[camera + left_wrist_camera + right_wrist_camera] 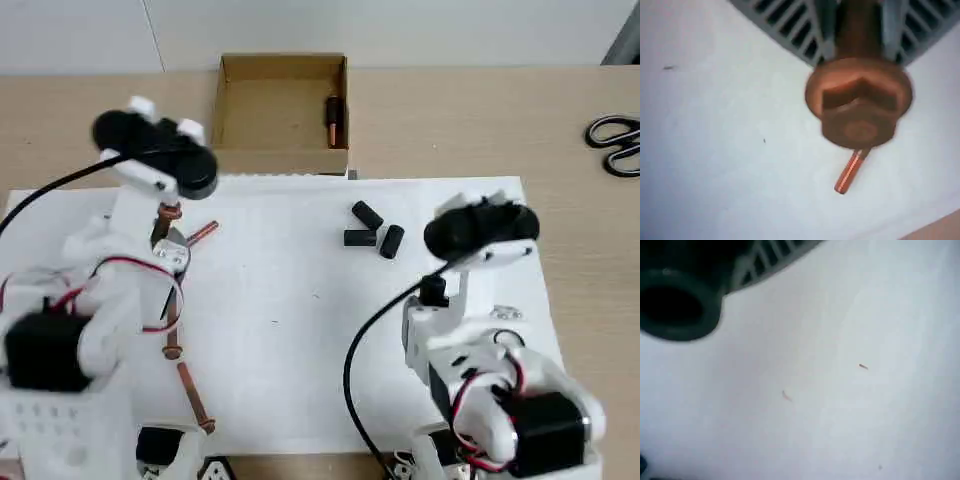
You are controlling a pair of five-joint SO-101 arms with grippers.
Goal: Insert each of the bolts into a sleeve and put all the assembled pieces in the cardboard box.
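Left wrist view: left end effector [860, 22] clamped on a bolt [860, 102], upper right of frame. A second bolt [849, 172] lies on the white surface [715, 150] beyond. Right end effector [705, 270] grips a black sleeve [675, 307], upper left. Cardboard box [283, 155] top centre of the high view.

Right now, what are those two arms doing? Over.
Left gripper shut on bolt. Right gripper shut on sleeve. One assembled piece in cardboard box. Three sleeves, three bolts loose.
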